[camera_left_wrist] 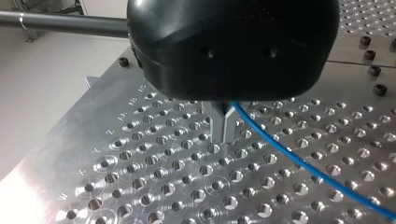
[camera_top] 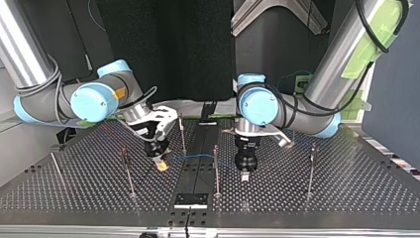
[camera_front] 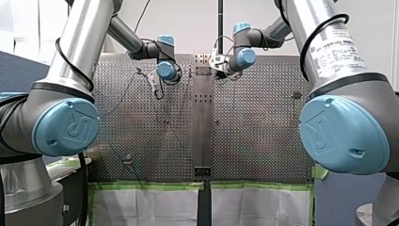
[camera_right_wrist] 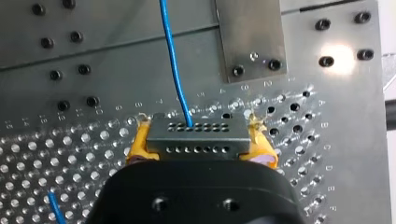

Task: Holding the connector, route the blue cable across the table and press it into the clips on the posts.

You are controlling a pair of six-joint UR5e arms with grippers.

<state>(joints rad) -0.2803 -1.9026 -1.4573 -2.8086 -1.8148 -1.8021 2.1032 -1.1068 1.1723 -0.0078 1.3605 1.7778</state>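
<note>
right gripper [camera_right_wrist: 201, 140]: yellow pads [camera_right_wrist: 140, 145] pinch the grey connector [camera_right_wrist: 210, 145] by its two ends, low over the table [camera_top: 346, 188], just left of the middle strip [camera_top: 195, 178] in the top view. the blue cable [camera_right_wrist: 172, 56] leaves the connector's face and runs across that strip toward the left gripper [camera_left_wrist: 224, 128], whose metal fingers [camera_left_wrist: 217, 123] are pressed together just above the holes. the cable comes out right at their side (nipped between them or only alongside, cannot tell). risks, as i judge them: the cable looks thin and smooth, so it may slide away from the left fingers under a pull. slack between the grippers may go round the wrong side of the post [camera_top: 216, 171] standing between them. a hard tug may twist the connector in the pads or bend a slim post. the clips are too small to make out, so a press may land beside one. count: two arms, two grippers, one connector, one cable, five posts in the top view.
</note>
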